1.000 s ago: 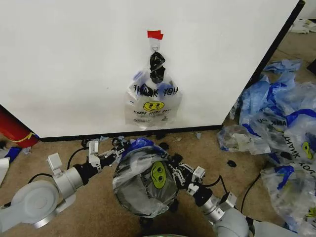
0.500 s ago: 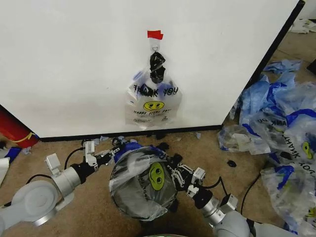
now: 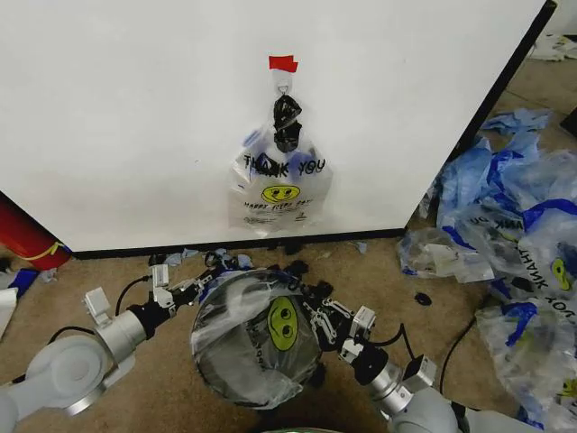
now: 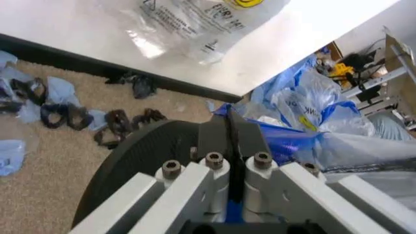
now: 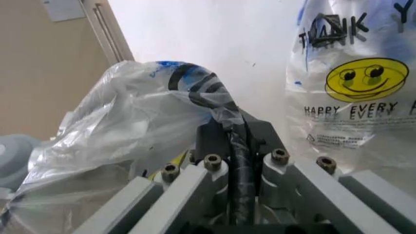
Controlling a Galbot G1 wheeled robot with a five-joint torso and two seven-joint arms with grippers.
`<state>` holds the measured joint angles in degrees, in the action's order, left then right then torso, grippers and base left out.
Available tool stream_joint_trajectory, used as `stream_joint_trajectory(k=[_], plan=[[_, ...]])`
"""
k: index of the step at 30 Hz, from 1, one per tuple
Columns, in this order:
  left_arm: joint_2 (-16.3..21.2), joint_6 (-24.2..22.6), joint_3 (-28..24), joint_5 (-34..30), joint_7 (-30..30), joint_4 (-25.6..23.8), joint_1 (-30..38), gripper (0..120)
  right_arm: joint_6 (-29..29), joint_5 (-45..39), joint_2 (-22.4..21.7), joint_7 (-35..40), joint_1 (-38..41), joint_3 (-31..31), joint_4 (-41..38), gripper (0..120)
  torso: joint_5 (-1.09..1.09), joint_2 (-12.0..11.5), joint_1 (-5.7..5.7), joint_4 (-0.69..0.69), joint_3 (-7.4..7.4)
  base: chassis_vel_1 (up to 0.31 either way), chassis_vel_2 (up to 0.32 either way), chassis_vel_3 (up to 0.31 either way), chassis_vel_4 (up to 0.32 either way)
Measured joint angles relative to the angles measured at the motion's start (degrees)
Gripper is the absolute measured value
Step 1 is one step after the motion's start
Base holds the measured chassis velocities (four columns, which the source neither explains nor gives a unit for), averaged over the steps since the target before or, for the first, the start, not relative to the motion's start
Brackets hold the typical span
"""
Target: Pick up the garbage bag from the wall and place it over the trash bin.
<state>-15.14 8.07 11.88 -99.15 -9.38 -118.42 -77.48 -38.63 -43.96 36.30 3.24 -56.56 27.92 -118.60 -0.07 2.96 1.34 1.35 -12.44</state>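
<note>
The garbage bag (image 3: 270, 329) lies draped over the trash bin (image 3: 225, 370) on the carpet near the wall (image 3: 135, 108) — left gripper (image 3: 200, 286) and right gripper (image 3: 313, 311), jaws clamped on the plastic, flank it.

my garbage bag (image 3: 261, 329) pretty much hides the trash bin (image 3: 225, 374), and my left gripper (image 3: 209, 275) tips disappear behind the plastic
</note>
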Motion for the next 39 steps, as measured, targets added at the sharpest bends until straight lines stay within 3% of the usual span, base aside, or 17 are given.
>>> stream_joint_trajectory(k=[12, 22, 27, 38, 39], plan=[[-2.70, -0.06, -3.64, 1.43, -0.16, 2.28, 2.26, 0, -0.11, -0.31, 0.25, -0.33, -0.17, 0.25, -0.29, 1, 0.00, 0.00, 0.00, 0.00, 0.00, 0.000, 0.000, 0.000, 0.000], [-5.55, 0.68, -12.46, 2.83, 0.85, 4.87, 10.63, 0, -0.28, -0.29, -0.30, -0.32, -0.61, -0.19, -0.34, 1, -0.01, 0.00, 0.00, 0.02, 0.00, 0.000, 0.000, 0.000, 0.000], [-5.05, 1.04, -12.55, 3.17, 1.44, 4.39, 11.31, 0, -0.50, -0.21, -0.40, -0.34, -0.70, -0.45, -0.22, 1, 0.02, 0.00, 0.00, 0.00, 0.00, 0.000, 0.000, 0.000, 0.000], [-4.27, 1.60, -8.85, 3.92, 2.10, 2.79, 8.87, 37, -0.64, -0.01, 0.00, -0.55, -0.18, -0.09, 0.68, 1, 0.02, 0.00, 0.00, 0.00, 0.00, 0.000, 0.000, 0.000, 0.000], [-4.24, 1.66, -8.74, 3.92, 2.19, 2.64, 8.85, 45, -0.65, 0.01, -0.03, -0.59, -0.22, -0.08, 0.68, 1, 0.01, 0.00, 0.00, 0.00, 0.00, 0.000, 0.000, 0.000, 0.000]])
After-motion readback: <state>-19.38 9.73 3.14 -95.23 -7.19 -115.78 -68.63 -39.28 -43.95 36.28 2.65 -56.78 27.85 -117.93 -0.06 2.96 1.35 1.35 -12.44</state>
